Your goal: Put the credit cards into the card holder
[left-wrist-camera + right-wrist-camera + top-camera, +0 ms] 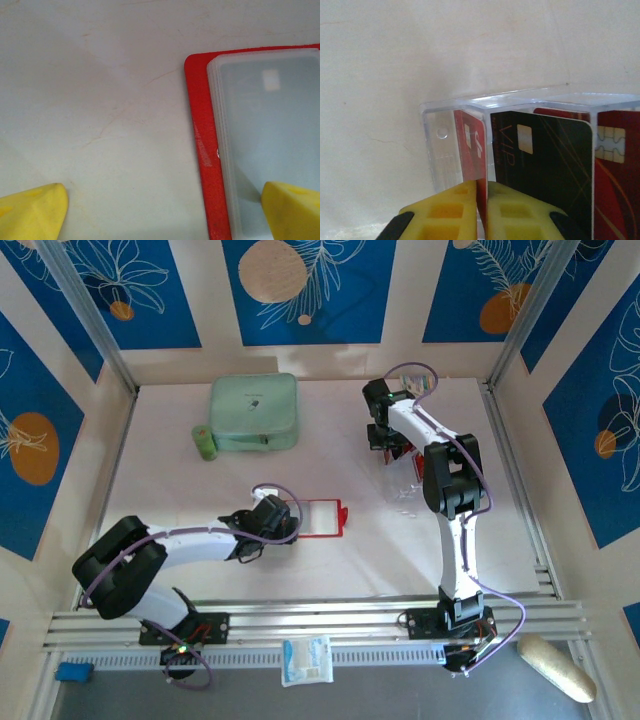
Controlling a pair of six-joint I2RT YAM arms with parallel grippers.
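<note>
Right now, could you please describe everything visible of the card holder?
The card holder is a flat red wallet lying open on the table, frosted clear sleeves stacked face up, no card visible inside. A pale snap sits by its red border. The open left tool straddles that edge, one finger over the sleeves.

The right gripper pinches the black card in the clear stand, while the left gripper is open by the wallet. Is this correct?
Not the black card: the right wrist view shows the right gripper shut on the red card beside it. The left gripper is indeed open by the wallet.
</note>
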